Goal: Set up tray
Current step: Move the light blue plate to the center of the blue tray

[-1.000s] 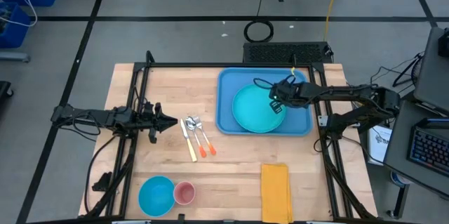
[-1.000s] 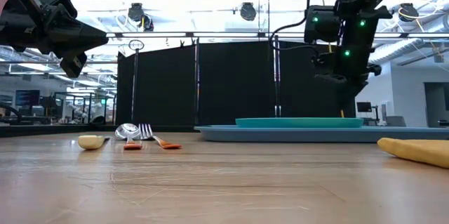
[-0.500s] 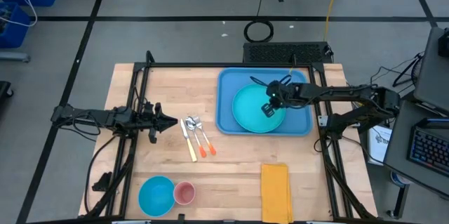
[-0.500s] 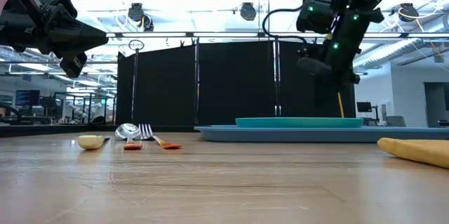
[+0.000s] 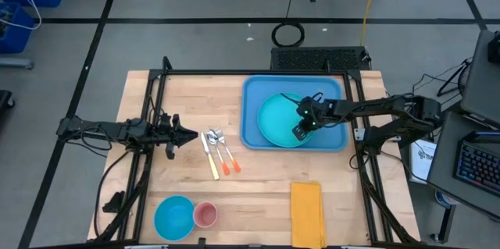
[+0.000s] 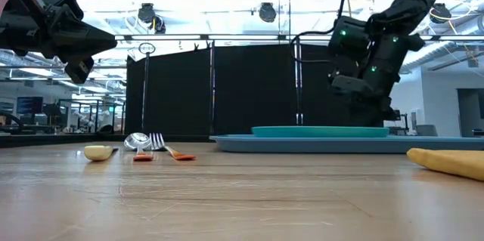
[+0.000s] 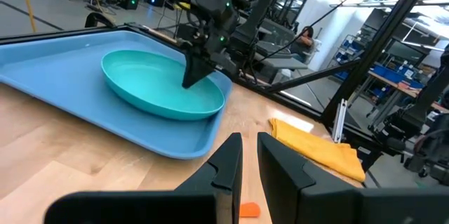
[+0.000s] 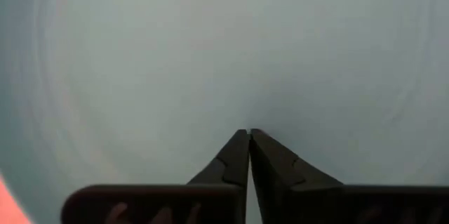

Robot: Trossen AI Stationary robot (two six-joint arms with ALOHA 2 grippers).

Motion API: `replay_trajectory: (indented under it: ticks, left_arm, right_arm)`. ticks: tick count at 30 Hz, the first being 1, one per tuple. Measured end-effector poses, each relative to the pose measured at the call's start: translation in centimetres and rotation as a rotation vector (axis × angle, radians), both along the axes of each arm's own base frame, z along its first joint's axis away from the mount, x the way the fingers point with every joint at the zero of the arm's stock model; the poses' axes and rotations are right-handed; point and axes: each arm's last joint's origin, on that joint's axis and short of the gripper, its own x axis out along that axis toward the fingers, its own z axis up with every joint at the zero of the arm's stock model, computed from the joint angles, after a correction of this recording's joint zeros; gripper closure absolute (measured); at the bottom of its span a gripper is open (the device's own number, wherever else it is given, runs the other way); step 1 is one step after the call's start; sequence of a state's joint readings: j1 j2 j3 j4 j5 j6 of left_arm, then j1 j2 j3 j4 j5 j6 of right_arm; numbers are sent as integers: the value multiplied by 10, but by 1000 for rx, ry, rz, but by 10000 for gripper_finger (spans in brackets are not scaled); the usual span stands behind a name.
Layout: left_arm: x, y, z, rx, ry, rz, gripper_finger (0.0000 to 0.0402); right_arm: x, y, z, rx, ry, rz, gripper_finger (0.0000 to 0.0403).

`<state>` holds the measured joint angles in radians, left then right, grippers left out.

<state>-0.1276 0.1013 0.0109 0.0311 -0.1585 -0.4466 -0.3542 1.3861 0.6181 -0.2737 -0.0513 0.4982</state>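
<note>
Nearest the front edge of the worktop (image 5: 258,202) lay a small blue bowl (image 5: 173,216), a pink cup (image 5: 205,215) just beside it, and a folded yellow cloth (image 5: 308,213) off to the right. There was bare wood between the cup and the cloth. Farther in, a knife (image 5: 209,155), a spoon (image 5: 216,149) and a fork (image 5: 228,154) lay side by side in the middle. The left claw (image 5: 190,134) hung above the wood just left of them, its fingers almost pressed together and holding nothing. A wide strip of bare wood lay around the cutlery. At the far right sat the tray (image 5: 256,116), its long side close to the back edge of the worktop. The round turquoise plate (image 5: 277,120) lay inside the tray, filling about a third of it, with a blue strip showing all round. The right claw (image 5: 300,133) was down over the right part of the plate, fingers pressed tight together with nothing between them.
</note>
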Motion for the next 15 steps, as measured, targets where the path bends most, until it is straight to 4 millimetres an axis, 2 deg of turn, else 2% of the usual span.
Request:
replay_trajectory:
  ticks: [15]
  left_arm:
    - [3, 0, -4, 4, 43, 8, 353]
  right_arm:
    - [-6, -10, -2, -49, 37, -91, 402]
